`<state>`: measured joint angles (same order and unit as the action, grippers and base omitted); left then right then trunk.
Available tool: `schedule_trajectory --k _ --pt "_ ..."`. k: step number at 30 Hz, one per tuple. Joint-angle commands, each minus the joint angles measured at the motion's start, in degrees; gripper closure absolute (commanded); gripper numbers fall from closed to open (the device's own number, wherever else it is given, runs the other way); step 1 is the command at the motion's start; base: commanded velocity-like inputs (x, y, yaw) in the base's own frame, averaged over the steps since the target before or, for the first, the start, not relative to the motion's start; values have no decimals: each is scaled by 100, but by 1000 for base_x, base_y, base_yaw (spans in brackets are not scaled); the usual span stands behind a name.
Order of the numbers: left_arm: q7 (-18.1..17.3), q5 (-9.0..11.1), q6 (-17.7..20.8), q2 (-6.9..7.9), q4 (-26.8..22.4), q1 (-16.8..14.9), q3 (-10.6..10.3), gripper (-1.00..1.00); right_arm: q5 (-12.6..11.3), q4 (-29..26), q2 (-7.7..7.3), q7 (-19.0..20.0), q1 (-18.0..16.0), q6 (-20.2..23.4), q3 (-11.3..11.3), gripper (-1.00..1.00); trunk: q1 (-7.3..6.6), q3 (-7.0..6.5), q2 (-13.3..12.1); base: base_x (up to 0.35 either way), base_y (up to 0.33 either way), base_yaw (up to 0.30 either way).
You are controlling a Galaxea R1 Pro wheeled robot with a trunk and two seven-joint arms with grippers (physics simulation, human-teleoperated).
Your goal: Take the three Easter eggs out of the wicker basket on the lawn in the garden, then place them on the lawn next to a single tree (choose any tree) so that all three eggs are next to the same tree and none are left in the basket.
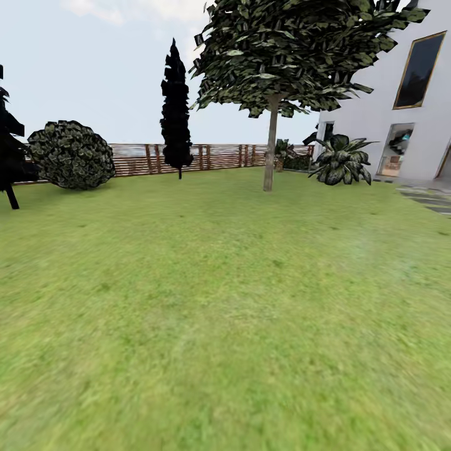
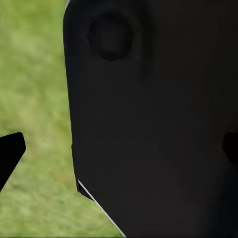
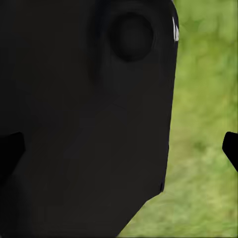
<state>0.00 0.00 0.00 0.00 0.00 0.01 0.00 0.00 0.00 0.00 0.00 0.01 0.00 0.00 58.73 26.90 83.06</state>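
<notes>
Lawn: the lawn point(image 1: 225, 313) is a wide, flat, mottled green stretch reaching from the near edge of the head view back to the fence.
House: a white house point(image 1: 401, 119) stands at the right, with a dark gold-framed window point(image 1: 419, 69) high on its wall.
Tree: the tree point(image 1: 270, 144) with the pale straight trunk rises from the grass right of centre, well back, its dark speckled crown spreading wide above.
Dark tree: a narrow black tree point(image 1: 176, 106) stands just before the fence, left of the pale trunk.
Fence: a brown fence point(image 1: 207, 156) of horizontal slats runs along the far edge of the grass.
Bush: a round speckled bush point(image 1: 70, 155) sits at the left, against the fence.
Leafy plant: a broad-leaved plant point(image 1: 341, 161) grows beside the house.
Left gripper: the left gripper point(image 2: 119, 148) shows two dark finger tips at opposite edges, seemingly wide apart, though a black robot part point(image 2: 153, 119) blocks most of the gap, so I cannot tell.
Right gripper: the right gripper point(image 3: 119, 148) looks alike behind a black panel point(image 3: 84, 119); cannot tell either.
</notes>
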Motion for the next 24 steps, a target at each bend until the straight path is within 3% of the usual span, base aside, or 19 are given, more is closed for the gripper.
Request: schedule_trajectory --k 1,9,12,24 --pt "1 8 -33 33 -33 33 8 -100 33 -33 -33 -25 -34 -33 33 -100 0 3 2 0 0 0" --pt "0 16 -79 117 -180 52 9 -100 55 -255 -129 -19 -298 -130 35 -100 0 3 2 0 0 0" --pt "-8 21 -78 87 -276 52 9 -100 54 -353 -158 -18 -389 -140 35 -100 0 3 2 0 0 0" --pt "-25 18 -63 84 -308 52 9 -100 55 -378 -167 -20 -396 -141 35 -100 0 3 2 0 0 0"
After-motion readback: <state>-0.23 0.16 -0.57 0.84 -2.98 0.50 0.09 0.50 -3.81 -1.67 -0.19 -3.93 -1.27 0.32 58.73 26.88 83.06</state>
